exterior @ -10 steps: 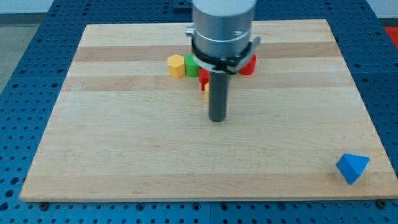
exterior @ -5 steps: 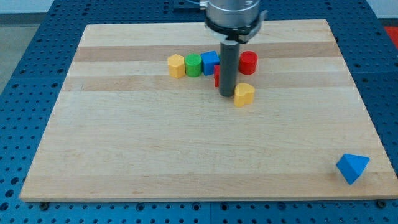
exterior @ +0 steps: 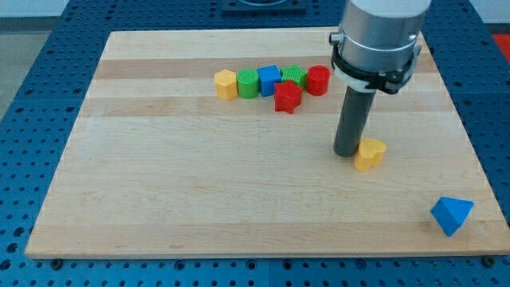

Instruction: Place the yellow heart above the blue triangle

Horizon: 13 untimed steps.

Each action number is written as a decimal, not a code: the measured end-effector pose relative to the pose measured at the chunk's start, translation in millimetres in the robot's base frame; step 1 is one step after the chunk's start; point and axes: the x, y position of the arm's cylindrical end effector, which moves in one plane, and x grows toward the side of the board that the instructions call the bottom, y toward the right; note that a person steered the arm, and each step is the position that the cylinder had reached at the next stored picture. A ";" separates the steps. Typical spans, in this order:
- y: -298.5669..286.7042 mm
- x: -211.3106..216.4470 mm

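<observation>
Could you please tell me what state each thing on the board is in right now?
my tip: down on the board, touching the yellow heart's left side
yellow heart: flat, up-left of the blue triangle, well apart
blue triangle: alone by the bottom right corner
red star: just below the row
yellow block, green block, blue block, second green block, red cylinder: lined up in a row

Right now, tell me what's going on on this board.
My tip is against the view's left side of the yellow heart, pushing it toward the blue triangle, which sits near the wooden board's bottom right corner. The heart is still well up and to the view's left of the triangle. The other blocks sit in a cluster near the view's top: a yellow one, green, blue, another green, a red cylinder and another red block.
</observation>
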 end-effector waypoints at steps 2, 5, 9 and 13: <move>16.1 11.2; 36.2 24.4; 77.5 24.4; 104.4 9.4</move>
